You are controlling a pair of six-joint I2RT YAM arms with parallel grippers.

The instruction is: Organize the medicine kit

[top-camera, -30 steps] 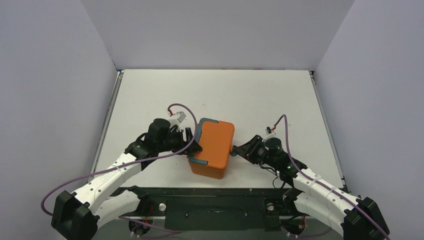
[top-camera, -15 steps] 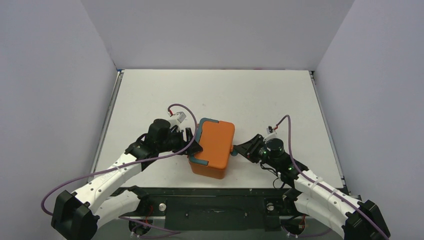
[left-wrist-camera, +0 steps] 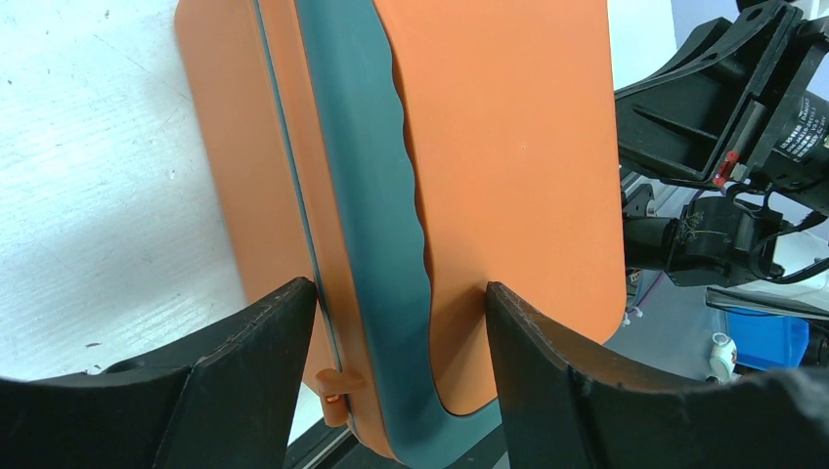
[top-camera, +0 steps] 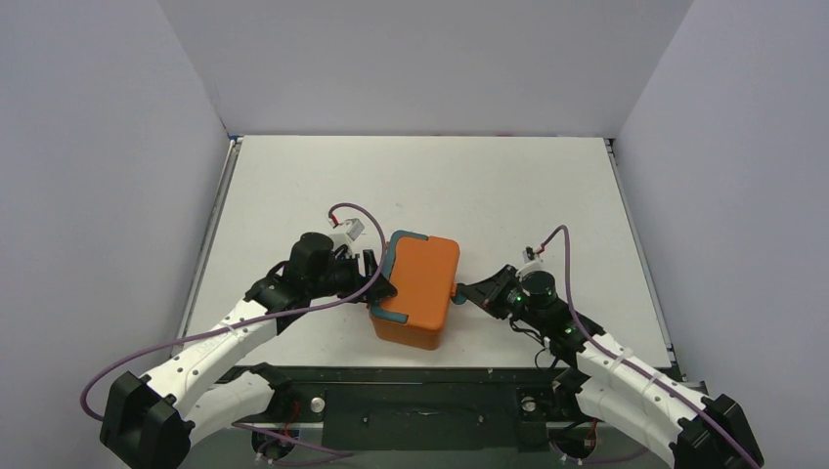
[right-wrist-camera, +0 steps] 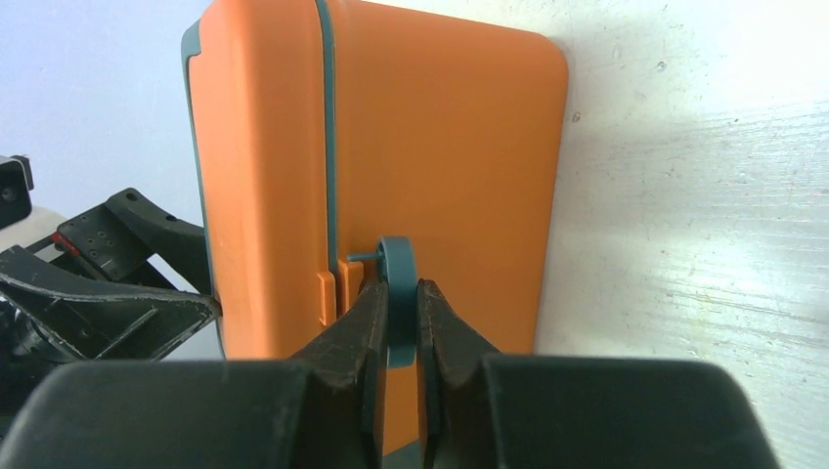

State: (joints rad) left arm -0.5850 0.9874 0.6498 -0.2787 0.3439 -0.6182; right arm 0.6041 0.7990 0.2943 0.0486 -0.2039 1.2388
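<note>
Nearest, the right fingers are closed on the teal latch, a thin ring-shaped tab pinched between their tips. Just beyond the tips rises the orange side of the medicine kit. Its lid seam runs a little to the left of the latch, and two small orange tabs sit at the seam beside the left fingertip. The kit rests on the white bench with its lid closed, between the two pairs of fingers.

On the opposite side, the left fingers are spread apart, one tip on each side of the teal handle. The handle runs away from them along the kit's edge. Whether these tips press on the plastic cannot be told. Across the lid from the left fingers, the black wrist of the right arm shows at the kit's far edge.

Beyond both pairs of fingers, the bench runs on to the pale walls that stand around it.
</note>
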